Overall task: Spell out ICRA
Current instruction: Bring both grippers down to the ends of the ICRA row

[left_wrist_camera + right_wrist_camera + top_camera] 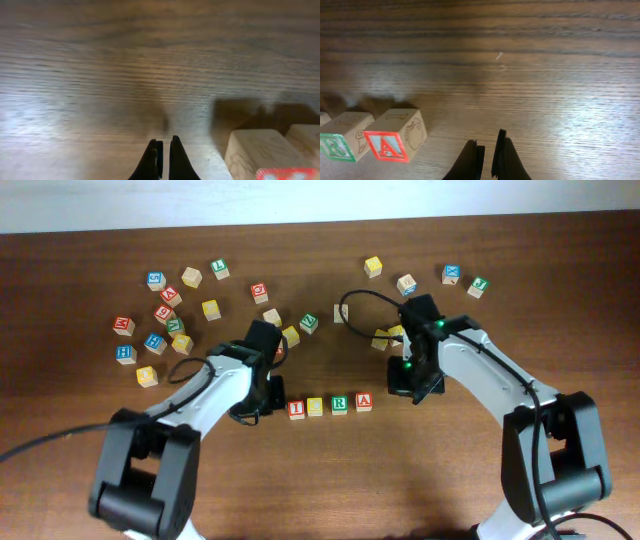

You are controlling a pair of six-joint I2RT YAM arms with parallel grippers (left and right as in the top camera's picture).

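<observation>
Four letter blocks stand in a row on the wooden table: a red I block [297, 409], a yellow C block [316, 406], a green R block [340, 404] and a red A block [364, 401]. My left gripper [252, 414] is just left of the row, shut and empty [162, 150]; the I block [257, 152] shows to its right. My right gripper [412, 388] is just right of the row, shut and empty [487, 150], with the A block [395, 135] and the R block [342, 136] to its left.
Several loose letter blocks lie scattered at the back left [165, 310], a few between the arms [300, 328] and by the right arm [385, 337], and more at the back right [452, 275]. A black cable [355, 295] arcs over the right arm.
</observation>
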